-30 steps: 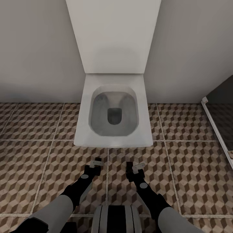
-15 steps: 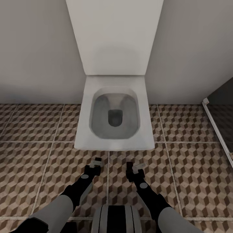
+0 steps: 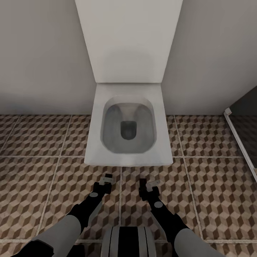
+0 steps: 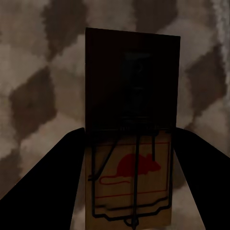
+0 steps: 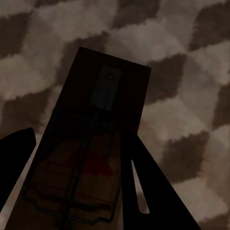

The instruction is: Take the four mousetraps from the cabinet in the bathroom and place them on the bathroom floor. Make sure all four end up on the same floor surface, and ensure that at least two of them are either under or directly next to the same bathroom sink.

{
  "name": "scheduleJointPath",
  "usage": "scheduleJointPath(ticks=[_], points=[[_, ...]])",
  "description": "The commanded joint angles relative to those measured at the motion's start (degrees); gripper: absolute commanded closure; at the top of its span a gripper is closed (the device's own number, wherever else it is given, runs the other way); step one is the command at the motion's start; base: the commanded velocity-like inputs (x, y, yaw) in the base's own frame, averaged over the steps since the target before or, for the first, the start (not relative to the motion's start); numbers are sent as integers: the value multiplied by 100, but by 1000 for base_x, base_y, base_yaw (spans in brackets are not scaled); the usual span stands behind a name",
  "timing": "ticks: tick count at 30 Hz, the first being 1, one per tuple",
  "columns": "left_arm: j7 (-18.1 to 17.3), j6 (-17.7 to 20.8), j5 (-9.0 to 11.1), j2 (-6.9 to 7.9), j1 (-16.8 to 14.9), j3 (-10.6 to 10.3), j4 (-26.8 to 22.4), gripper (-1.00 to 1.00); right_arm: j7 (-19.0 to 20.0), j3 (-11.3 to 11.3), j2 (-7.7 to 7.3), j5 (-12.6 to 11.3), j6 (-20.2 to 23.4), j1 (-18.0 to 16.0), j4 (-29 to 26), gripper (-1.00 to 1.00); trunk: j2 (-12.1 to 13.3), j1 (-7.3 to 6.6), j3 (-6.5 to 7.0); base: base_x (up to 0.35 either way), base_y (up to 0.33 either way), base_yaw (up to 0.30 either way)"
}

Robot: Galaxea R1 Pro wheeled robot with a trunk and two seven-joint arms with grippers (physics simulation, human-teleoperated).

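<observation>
Facing a white toilet (image 3: 128, 125) on the cube-patterned bathroom floor (image 3: 43, 178), the left gripper (image 3: 106, 179) is clamped on one mousetrap (image 4: 132, 143) and the right gripper (image 3: 150, 184) on another mousetrap (image 5: 88, 148), both held above the tiles just before the bowl.

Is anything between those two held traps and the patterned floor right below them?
Nothing visible: the left hand and right hand each hold a mousetrap over bare bathroom floor; the toilet stands just ahead.
</observation>
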Motion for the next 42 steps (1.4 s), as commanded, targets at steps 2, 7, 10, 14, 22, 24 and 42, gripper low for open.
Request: scheduleJointPath(ticks=[2, 7, 10, 14, 22, 24, 42], points=[[49, -5, 56, 4, -3, -50, 0, 100, -43, 30, -2, 16, -8, -4, 5, -100, -1, -1, -2, 0, 0, 0], [49, -5, 56, 4, -3, -50, 0, 100, -38, 33, -1, 17, -7, -4, 3, -100, -1, -1, -2, 0, 0, 0], [49, -5, 56, 4, -3, -50, 0, 100, -38, 31, -2, 17, -8, -4, 1, -100, -1, -1, -2, 0, 0, 0], [49, -5, 56, 4, -3, -50, 0, 100, -38, 30, -2, 18, -8, -4, 0, -100, -1, -1, -2, 0, 0, 0], [49, -5, 56, 4, -3, -52, 0, 100, -38, 30, -2, 18, -8, -4, -1, -100, -1, -1, -2, 0, 0, 0], [49, -5, 56, 4, -3, -55, 0, 100, -38, 32, -2, 18, -8, -4, -1, -100, -1, -1, -2, 0, 0, 0], [49, -5, 56, 4, -3, -58, 0, -100, -38, 30, -2, 18, -8, -4, -2, -100, -1, -1, -2, 0, 0, 0]])
